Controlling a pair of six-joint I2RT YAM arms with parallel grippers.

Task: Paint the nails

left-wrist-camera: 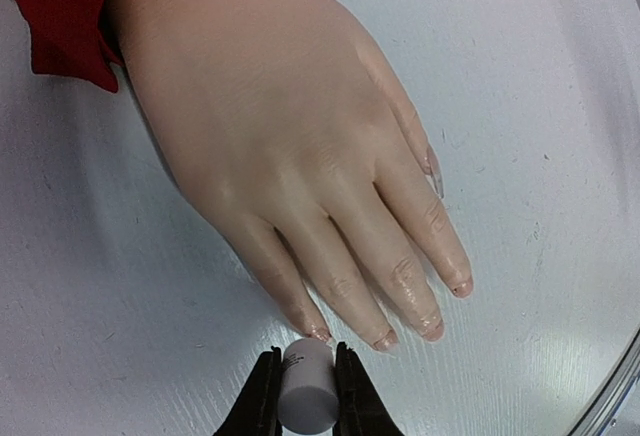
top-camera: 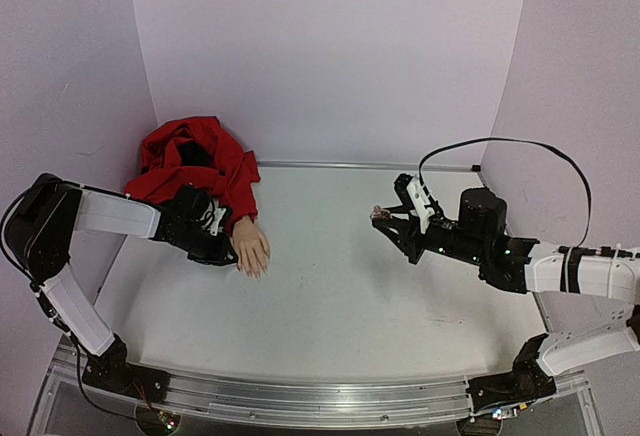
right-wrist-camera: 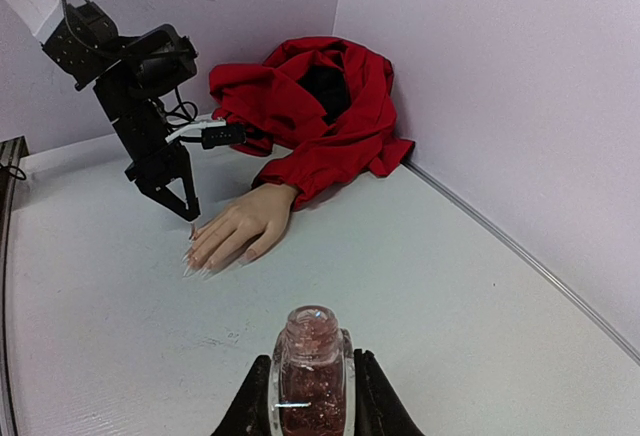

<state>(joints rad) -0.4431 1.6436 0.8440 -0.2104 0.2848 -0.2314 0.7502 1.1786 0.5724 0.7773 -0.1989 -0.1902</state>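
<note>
The mannequin hand (top-camera: 252, 247) lies palm down on the white table, its wrist in a red sleeve (top-camera: 196, 159). In the left wrist view its pale nails (left-wrist-camera: 386, 339) point toward me. My left gripper (left-wrist-camera: 306, 352) is shut on a white cap (left-wrist-camera: 305, 388), whose far end sits right at the little finger's nail (left-wrist-camera: 320, 334); any brush is hidden under it. Across the table, my right gripper (right-wrist-camera: 312, 359) is shut on an uncapped glass bottle of pinkish glitter polish (right-wrist-camera: 312, 396), held upright above the surface and well apart from the hand (right-wrist-camera: 235, 233).
Lilac walls (top-camera: 330, 46) close the back and both sides. The bunched red fabric (right-wrist-camera: 310, 106) fills the back left corner. A metal rail (top-camera: 300, 401) runs along the near edge, and a black cable (top-camera: 520, 146) loops above the right arm.
</note>
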